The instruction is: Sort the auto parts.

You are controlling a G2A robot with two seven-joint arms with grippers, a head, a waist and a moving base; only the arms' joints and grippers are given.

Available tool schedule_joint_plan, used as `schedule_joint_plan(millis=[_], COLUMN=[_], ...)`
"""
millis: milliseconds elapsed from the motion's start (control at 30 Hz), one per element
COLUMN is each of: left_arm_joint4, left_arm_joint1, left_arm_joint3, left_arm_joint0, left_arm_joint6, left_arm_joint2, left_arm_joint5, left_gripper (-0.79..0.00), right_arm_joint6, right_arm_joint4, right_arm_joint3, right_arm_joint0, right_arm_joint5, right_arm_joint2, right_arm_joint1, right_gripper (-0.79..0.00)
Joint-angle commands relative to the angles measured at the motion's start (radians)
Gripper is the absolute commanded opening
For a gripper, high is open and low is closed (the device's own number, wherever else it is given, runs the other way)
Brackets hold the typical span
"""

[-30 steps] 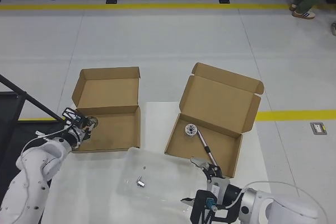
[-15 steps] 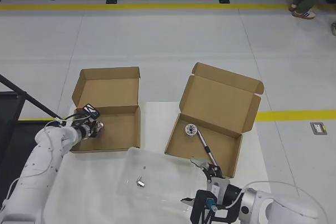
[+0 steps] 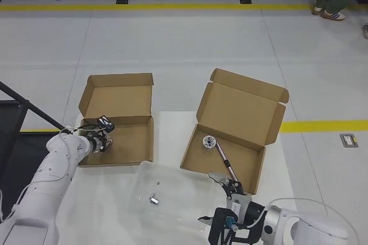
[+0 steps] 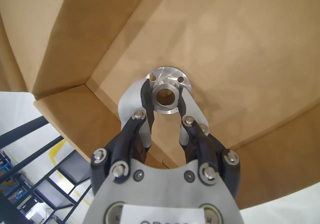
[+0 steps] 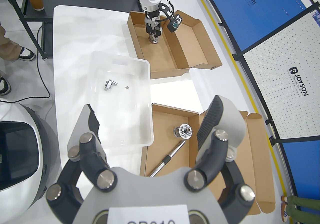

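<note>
In the left cardboard box (image 3: 135,144), at the table's (image 3: 104,202) far left corner, the left gripper (image 4: 163,101) pinches a flanged metal hub (image 4: 172,77) between narrow fingers, seemingly just off the box floor. Mid-table, a clear plastic bin (image 3: 178,177) holds a small metal bracket (image 3: 153,199). The right cardboard box (image 3: 248,165) holds a round metal part (image 3: 209,142) and a rod (image 3: 226,160). By the front edge, the right gripper (image 5: 153,109) hangs, fingers wide.
</note>
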Motion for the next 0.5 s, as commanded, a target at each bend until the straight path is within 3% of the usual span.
schedule_joint_plan(millis=[0, 233, 467], left_arm_joint4=[0.001, -0.026, -0.046], left_arm_joint1=[-0.001, 0.013, 0.068], left_arm_joint3=[0.012, 0.014, -0.093], left_arm_joint0=[-0.009, -0.036, -0.023], left_arm_joint6=[0.008, 0.042, 0.101], left_arm_joint2=[0.002, -0.017, -0.075], left_arm_joint5=[-0.008, -0.119, -0.296], left_gripper=[-0.385, -0.339, -0.342], right_arm_joint6=[0.0, 0.0, 0.0], right_arm_joint4=[0.0, 0.0, 0.0], right_arm_joint3=[0.0, 0.0, 0.0], right_arm_joint0=[0.0, 0.0, 0.0], right_arm_joint5=[0.0, 0.0, 0.0], right_arm_joint2=[0.0, 0.0, 0.0], right_arm_joint1=[0.0, 0.0, 0.0], right_gripper=[0.0, 0.0, 0.0])
